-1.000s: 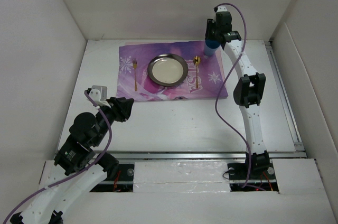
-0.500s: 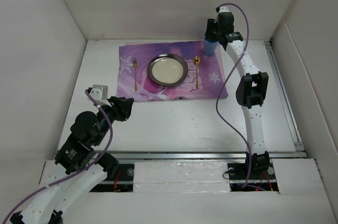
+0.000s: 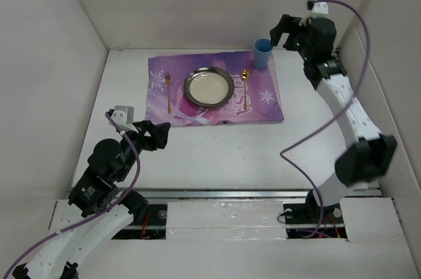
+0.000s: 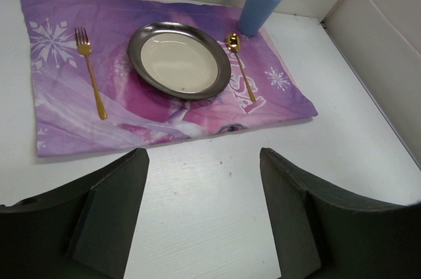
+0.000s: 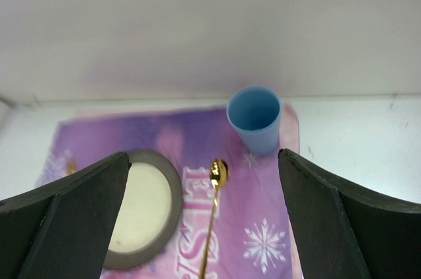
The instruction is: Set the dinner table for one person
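The counter (image 3: 230,154) spreads below both tools. Its mat (image 3: 217,113) with plate (image 3: 209,87), fork (image 3: 168,91) and spoon (image 3: 244,85) lies ahead of the left tool (image 4: 200,180), which gapes wide, holding nothing. The right tool (image 3: 279,31), even wider and empty, faces the cup (image 3: 262,53) just ahead.

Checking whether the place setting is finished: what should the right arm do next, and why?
Probably draw the right gripper back toward its base: its jaws stand open, clear of the upright blue cup at the far corner of the purple mat, and fork, plate and spoon already lie in place.
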